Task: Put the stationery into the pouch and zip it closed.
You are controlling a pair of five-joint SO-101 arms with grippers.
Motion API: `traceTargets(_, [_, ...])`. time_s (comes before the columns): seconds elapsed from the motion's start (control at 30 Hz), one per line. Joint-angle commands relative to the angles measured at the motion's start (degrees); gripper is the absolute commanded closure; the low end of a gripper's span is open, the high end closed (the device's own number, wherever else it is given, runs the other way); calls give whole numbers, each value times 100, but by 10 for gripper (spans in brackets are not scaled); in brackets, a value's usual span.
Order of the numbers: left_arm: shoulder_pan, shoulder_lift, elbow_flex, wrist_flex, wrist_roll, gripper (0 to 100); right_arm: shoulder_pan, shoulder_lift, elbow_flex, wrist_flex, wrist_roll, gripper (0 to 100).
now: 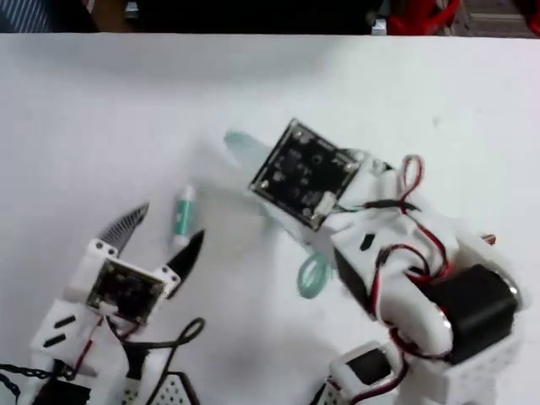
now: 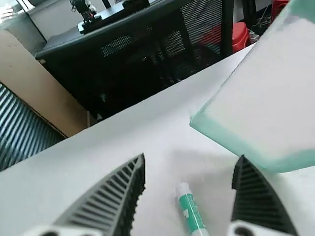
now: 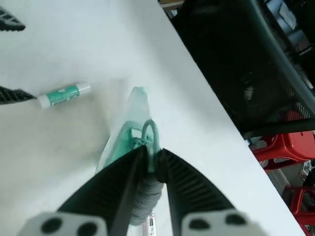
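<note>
Noted white worktop (image 1: 422, 84). Found pouch (image 2: 266, 108) lifted over worktop middle, pinched near its ring pull (image 3: 149, 132) by right gripper (image 3: 151, 155), pressed together on pouch edge. Found left gripper (image 2: 191, 160) spread wide, straddling glue stick (image 1: 183, 215) without touching it. Found stick lying flat left of worktop middle, outside pouch. Judged step in hand: grasp stick. Lower straight, centre over barrel, close across mid-length to stop rolling. Keep pouch steady. Could not tell whether mouth open.
</note>
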Motion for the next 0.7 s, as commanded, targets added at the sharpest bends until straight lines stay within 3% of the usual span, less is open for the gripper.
traceTargets(0.0, [-31,13,-229,132,589,721,286,462,-1231,13,-554,982])
traceTargets(0.13, [-22,13,-237,211,651,721,699,1130,-2101,22,-1125,982])
traceTargets(0.3, [-13,13,-229,211,677,721,699,1385,-2593,22,-1776,982])
traceTargets(0.5, [-13,13,-229,211,659,720,-92,1385,-2549,31,-1820,982])
traceTargets(0.67, [-22,13,-193,229,651,720,-286,1367,-2145,40,-1820,982])
